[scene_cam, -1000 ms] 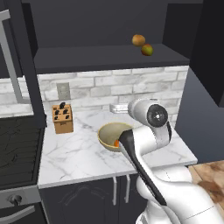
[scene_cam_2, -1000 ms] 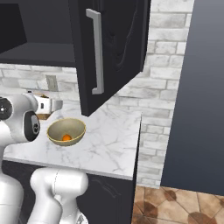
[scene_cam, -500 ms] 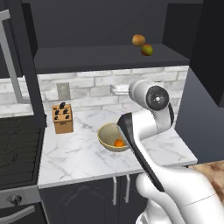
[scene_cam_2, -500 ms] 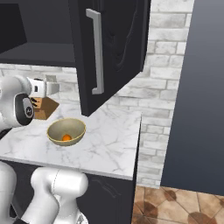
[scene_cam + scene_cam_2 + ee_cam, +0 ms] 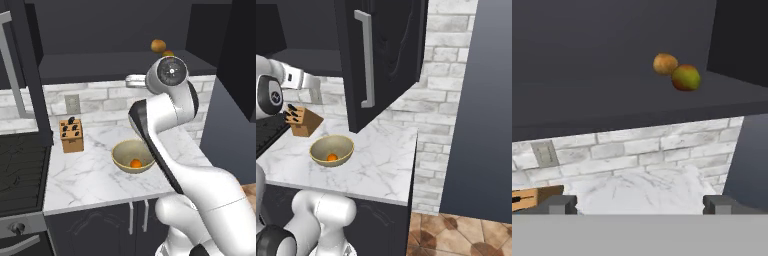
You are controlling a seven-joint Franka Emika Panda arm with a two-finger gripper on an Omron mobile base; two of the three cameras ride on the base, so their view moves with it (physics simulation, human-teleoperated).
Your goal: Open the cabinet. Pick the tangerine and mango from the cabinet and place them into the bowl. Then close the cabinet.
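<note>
With the tangerine (image 5: 135,163) in the bowl (image 5: 121,151) at frame centre, the mango (image 5: 686,77) remains on the cabinet (image 5: 391,50) shelf, upper right in the hand view; fetching it is the step in hand. The gripper (image 5: 640,204), fingers spread and empty, must rise toward it. The right base view shows the door handle (image 5: 367,60).

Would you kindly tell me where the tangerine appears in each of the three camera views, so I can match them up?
Left base view: the tangerine lies inside the bowl, near the picture's centre.
Right base view: tangerine in the bowl, left of centre.
Hand view: I cannot find it there; the mango sits on the cabinet shelf.
Shared landmark: the knife block.
</note>
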